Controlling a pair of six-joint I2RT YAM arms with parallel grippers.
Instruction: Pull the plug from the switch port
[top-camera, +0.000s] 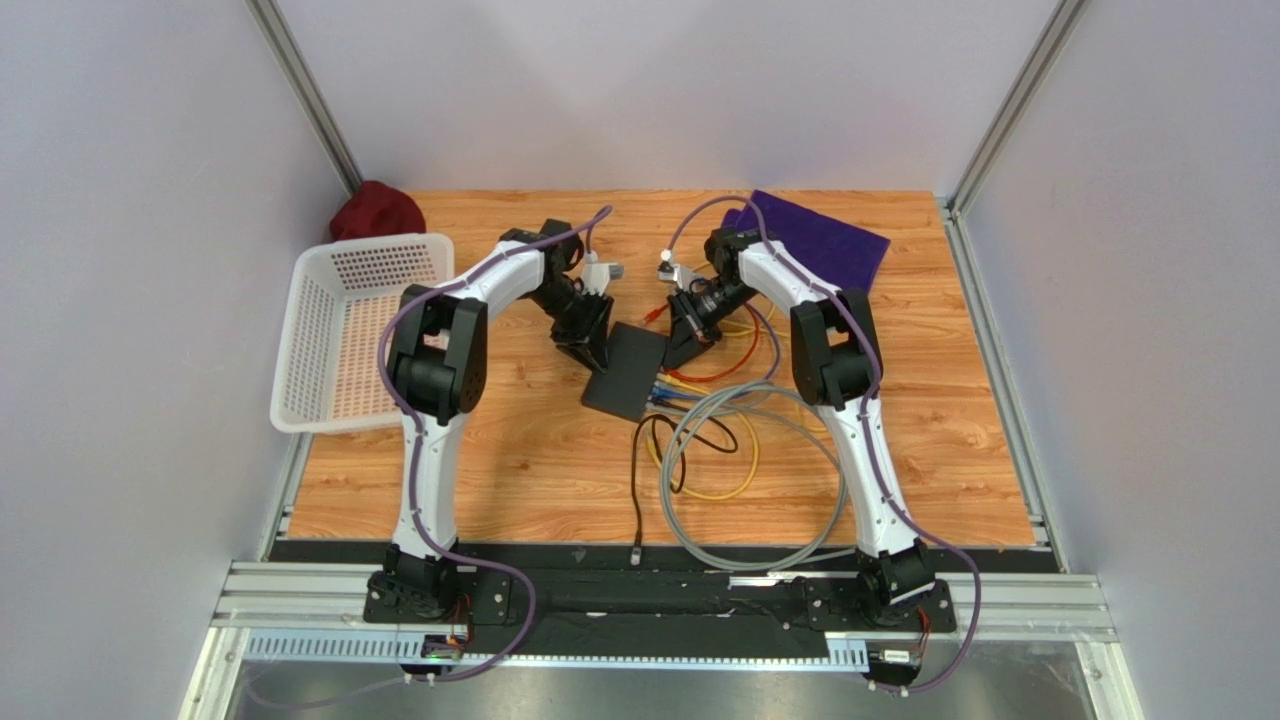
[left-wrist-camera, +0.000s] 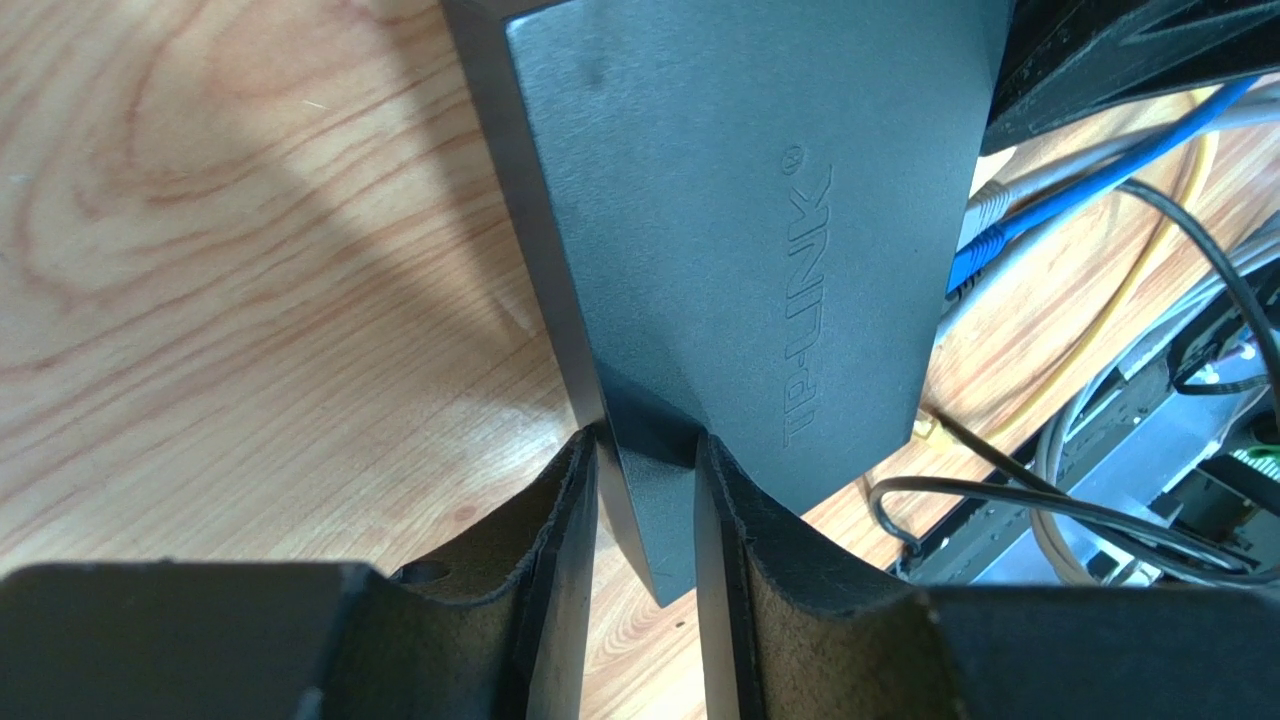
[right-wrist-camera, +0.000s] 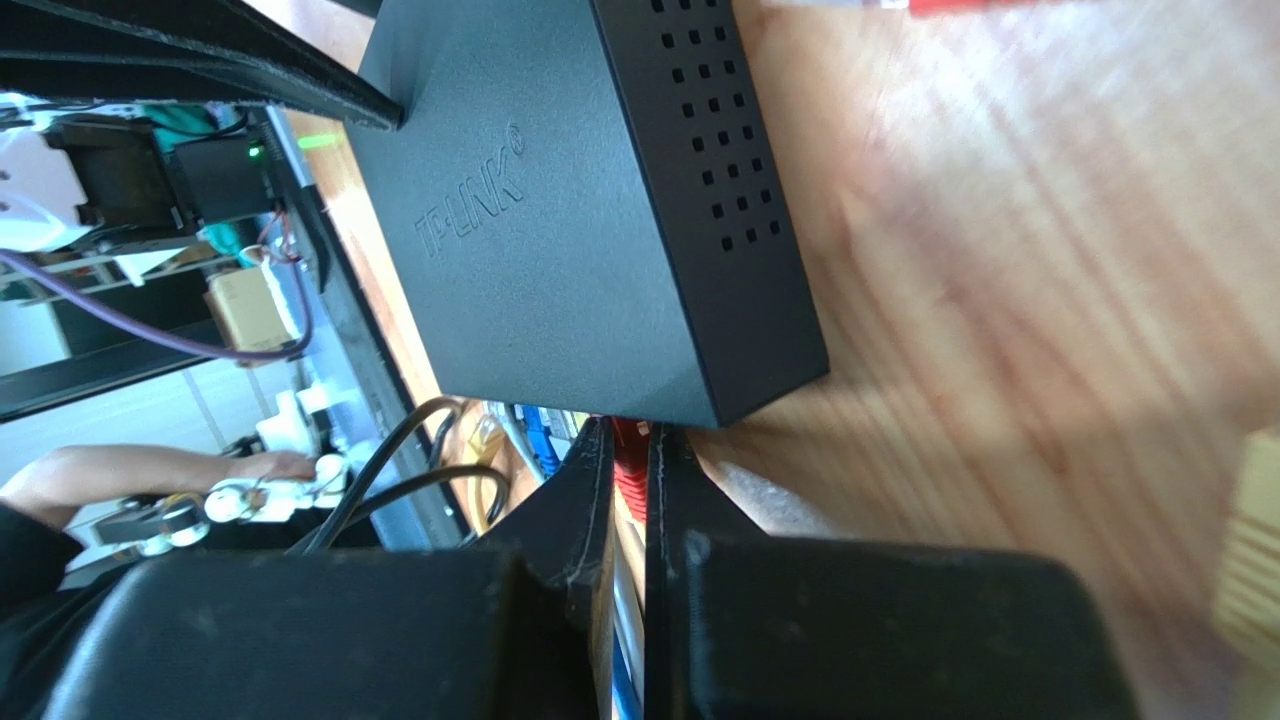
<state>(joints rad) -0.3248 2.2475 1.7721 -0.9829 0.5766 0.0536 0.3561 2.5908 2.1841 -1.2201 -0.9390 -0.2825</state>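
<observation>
A: Two arms are out over the wooden table (top-camera: 496, 465). The left arm (top-camera: 436, 360) rises from its base, runs forward, then bends its wrist down and inward.

B: And the right arm (top-camera: 845, 360) mirrors it, wrist folded in toward the centre, so the two grippers face each other.

A: Between them lies the switch (top-camera: 628, 375), flat and black. Left gripper (left-wrist-camera: 646, 450) is part open at the box's edge, one finger over its top, right at a corner.

B: From the right wrist, that box sits just ahead of the fingertips, its vented side running away from the camera.

A: What's the right gripper (right-wrist-camera: 631, 435) doing?

B: Drawn almost together, with only a thin gap, and a red plug (right-wrist-camera: 631, 468) is pinched in it, right against the switch's near edge. Whether it sits in the port, I cannot tell.

A: A blue cable (left-wrist-camera: 1052, 203) also runs into the switch, past the left fingers on the far side of the box.
</observation>
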